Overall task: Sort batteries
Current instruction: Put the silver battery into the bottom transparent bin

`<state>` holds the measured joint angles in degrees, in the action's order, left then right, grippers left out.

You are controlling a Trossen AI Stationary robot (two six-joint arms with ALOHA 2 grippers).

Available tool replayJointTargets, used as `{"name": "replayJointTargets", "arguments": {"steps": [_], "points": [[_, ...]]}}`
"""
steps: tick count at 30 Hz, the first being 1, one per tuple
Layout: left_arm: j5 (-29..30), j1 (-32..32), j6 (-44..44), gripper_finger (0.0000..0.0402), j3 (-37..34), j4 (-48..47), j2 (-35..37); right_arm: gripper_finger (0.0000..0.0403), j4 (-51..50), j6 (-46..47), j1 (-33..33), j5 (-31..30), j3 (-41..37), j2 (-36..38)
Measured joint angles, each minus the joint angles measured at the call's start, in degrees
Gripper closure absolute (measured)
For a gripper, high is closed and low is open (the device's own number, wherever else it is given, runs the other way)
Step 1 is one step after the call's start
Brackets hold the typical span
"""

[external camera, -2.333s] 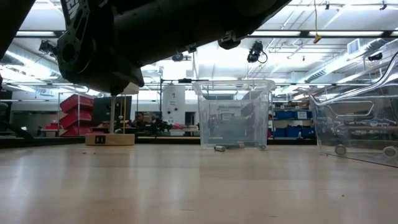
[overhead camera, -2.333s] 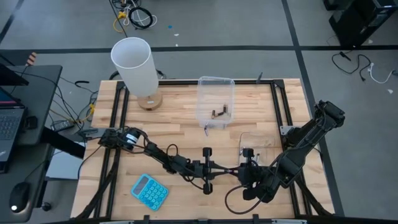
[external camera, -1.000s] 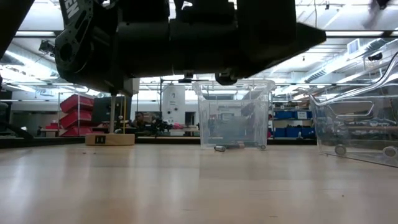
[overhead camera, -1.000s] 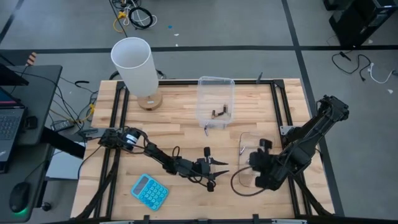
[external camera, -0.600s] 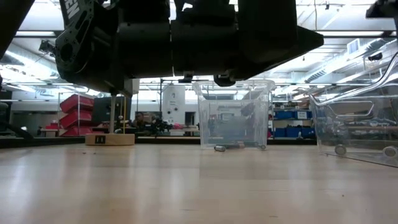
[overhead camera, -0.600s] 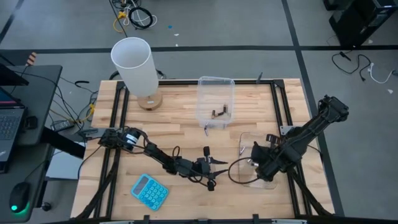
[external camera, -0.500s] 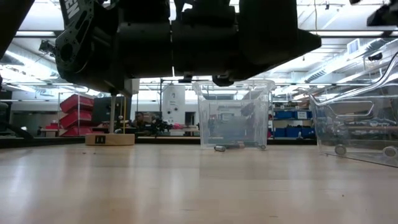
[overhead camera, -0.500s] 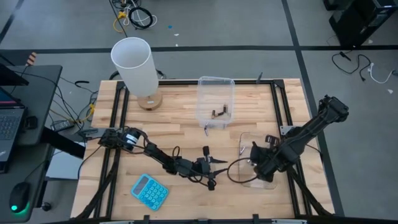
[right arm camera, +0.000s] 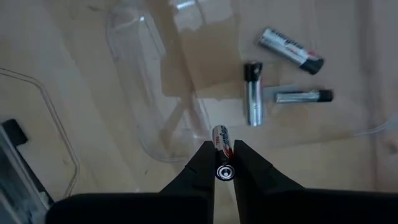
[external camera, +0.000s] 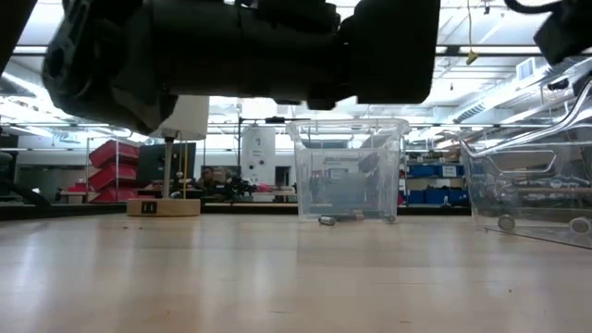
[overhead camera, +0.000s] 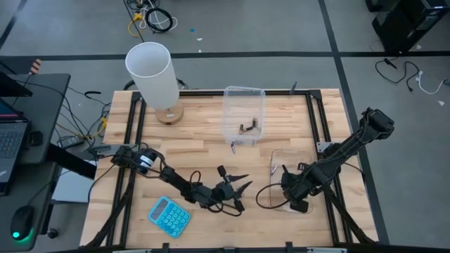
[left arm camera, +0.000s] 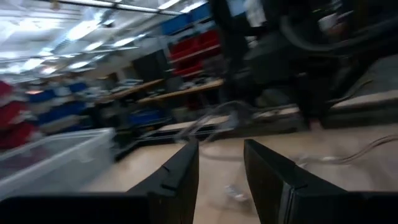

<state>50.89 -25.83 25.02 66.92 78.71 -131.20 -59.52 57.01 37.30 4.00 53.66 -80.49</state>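
Observation:
My right gripper (overhead camera: 284,177) hangs over the near clear tub (overhead camera: 275,160) at the table's right, shut on one silvery battery (right arm camera: 221,140). Three silvery batteries (right arm camera: 252,93) lie on that tub's floor below it. The far clear tub (overhead camera: 244,105) holds dark batteries (overhead camera: 247,127), which the low view also shows as batteries (external camera: 338,219) on its floor. My left gripper (overhead camera: 239,186) stands open over bare table near the middle, nothing between its fingers (left arm camera: 180,174). My right gripper pinches the battery's near end (right arm camera: 222,155) between its two fingertips (right arm camera: 205,163). The fingers come from above and point down into the tub. The battery runs on along the fingers, past their tips, and hangs clear above the tub's floor.
A tall white cylinder (overhead camera: 150,70) on a round wooden base stands at the far left. A blue calculator (overhead camera: 169,214) lies near the front left. Black frame rails (overhead camera: 133,133) run along the table's sides. Bare wood lies between the two tubs.
My left gripper has moved a little toward the table's far left and turned about, still open. My right gripper, with the battery, has shifted over the near tub toward the table's right and down.

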Motion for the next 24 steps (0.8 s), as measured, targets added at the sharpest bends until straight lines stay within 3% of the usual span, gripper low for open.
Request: {"name": "replayJointTargets", "arguments": {"steps": [15, 19, 24], "points": [[27.1, -0.9, 16.7, 0.0272, 0.0, 1.2, 0.0, 0.0355, 1.2, 0.5, -0.7, 0.4, -2.6, 0.0], [31.1, -0.9, 20.1, 0.0272, 0.0, 1.2, 0.0, 0.0343, 1.2, 0.5, -0.7, 0.4, -2.6, 0.0], [31.8, -0.9, 19.9, 0.0272, 0.0, 1.1, 0.0, 0.0327, 1.4, 0.5, -0.7, 0.4, -2.6, 0.0]]}}
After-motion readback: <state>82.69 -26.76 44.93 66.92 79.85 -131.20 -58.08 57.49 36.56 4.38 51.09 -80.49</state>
